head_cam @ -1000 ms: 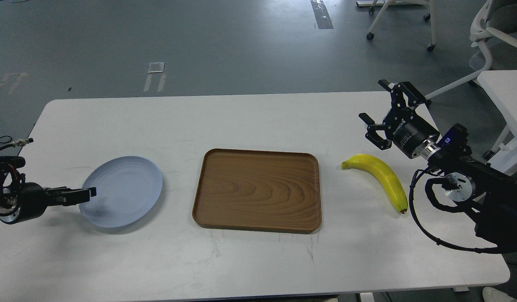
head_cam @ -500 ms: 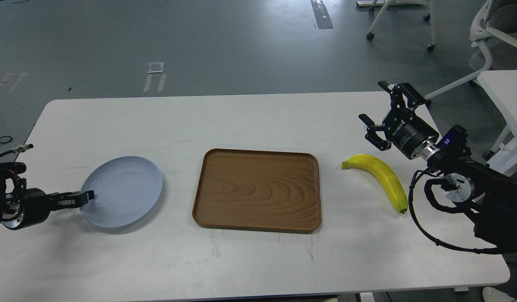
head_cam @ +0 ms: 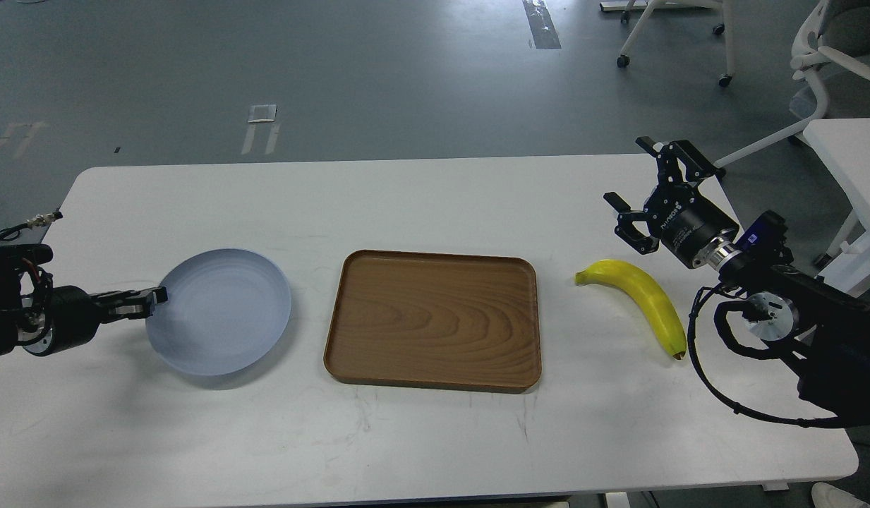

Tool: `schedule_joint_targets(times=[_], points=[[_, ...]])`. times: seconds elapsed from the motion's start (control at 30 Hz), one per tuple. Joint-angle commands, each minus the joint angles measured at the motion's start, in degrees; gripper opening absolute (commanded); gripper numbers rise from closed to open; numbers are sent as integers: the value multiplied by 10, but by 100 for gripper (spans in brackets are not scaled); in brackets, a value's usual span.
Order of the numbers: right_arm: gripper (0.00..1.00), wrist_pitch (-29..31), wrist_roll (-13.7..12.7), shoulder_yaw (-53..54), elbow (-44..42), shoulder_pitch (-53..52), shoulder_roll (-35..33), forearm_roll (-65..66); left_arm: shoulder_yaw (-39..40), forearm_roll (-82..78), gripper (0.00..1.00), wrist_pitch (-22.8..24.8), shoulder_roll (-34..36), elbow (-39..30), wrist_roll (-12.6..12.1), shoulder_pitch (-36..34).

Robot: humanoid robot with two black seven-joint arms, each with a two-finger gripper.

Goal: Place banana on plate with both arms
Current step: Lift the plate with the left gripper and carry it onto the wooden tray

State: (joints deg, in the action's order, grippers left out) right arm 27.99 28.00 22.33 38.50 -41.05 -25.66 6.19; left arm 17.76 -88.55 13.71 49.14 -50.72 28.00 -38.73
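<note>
Blue-grey plate (head_cam: 223,314) pinched at its rim by left end effector (head_cam: 151,299).

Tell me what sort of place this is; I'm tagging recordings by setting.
Probably an office-like lab or test room: a plain white table on a bare grey floor, wheeled office chairs behind it, and a second white desk at the right edge.

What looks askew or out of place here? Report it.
The plate is tilted, its left edge raised off the table over a shadow, with the left gripper shut on its left rim. The banana and wooden tray lie flat and undamaged.
</note>
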Motion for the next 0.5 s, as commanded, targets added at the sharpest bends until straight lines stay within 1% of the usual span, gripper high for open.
schedule_joint_targets(times=[0.0,0.03,0.07,0.17,0.23,0.37,0.47], points=[[100,0,0,0,0,0,1,1,-1,-2,0,35,2,-34,0,-50],[100,0,0,0,-1,0,1,1,-2,-8,0,48,0,-46,0,-68],[100,0,0,0,-1,0,1,1,-2,-8,0,48,0,-46,0,-68],[100,0,0,0,-1,0,1,0,-22,-10,0,73,-10,-80,0,-121],[100,0,0,0,-1,0,0,1,-57,-9,0,87,-51,-93,0,-164],[100,0,0,0,-1,0,-2,0,-90,-10,0,89,-116,-83,0,-198],[100,0,0,0,0,-1,-6,0,-105,-10,0,89,-168,-53,0,-210]])
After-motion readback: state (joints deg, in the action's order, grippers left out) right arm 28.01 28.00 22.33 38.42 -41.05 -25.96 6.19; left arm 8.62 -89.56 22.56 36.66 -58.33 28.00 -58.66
